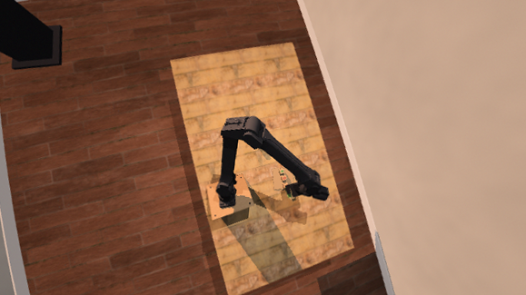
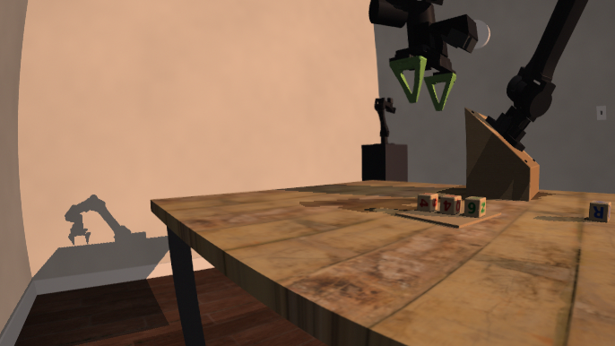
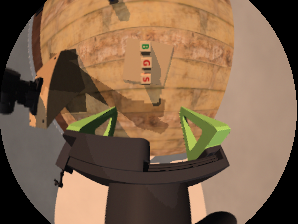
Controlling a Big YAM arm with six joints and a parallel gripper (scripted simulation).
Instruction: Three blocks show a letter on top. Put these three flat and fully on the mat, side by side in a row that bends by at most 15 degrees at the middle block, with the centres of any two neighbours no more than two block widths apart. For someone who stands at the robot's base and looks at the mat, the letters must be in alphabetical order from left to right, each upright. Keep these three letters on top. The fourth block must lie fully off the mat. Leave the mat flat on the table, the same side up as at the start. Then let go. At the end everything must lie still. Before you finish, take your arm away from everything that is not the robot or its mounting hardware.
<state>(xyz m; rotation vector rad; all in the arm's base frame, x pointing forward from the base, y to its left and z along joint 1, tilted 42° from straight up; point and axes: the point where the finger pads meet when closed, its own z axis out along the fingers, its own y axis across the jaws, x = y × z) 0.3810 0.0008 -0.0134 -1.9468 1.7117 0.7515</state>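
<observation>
The mat [image 1: 276, 180] [image 2: 457, 220] [image 3: 133, 66] lies flat on the table. Three blocks stand on it in a straight, closely spaced row: the green B block [image 2: 475, 206] [image 3: 145, 46], the red G block [image 2: 449, 204] [image 3: 146, 63] and the red S block [image 2: 427, 203] [image 3: 145, 79]. Seen from the base they run B, G, S from left to right. Their letters look upright in the wrist view, where the base is at left. The fourth block [image 2: 599, 211], with a blue R on its side, lies off the mat. My gripper [image 2: 427, 107] [image 3: 148, 110] is open and empty, high above the table.
The wooden base wedge [image 2: 502, 166] [image 3: 49, 92] stands beside the mat, with the arm mounted on it. The table edge [image 2: 287, 287] runs along the side opposite the base. Shadows of the arm fall across part of the table.
</observation>
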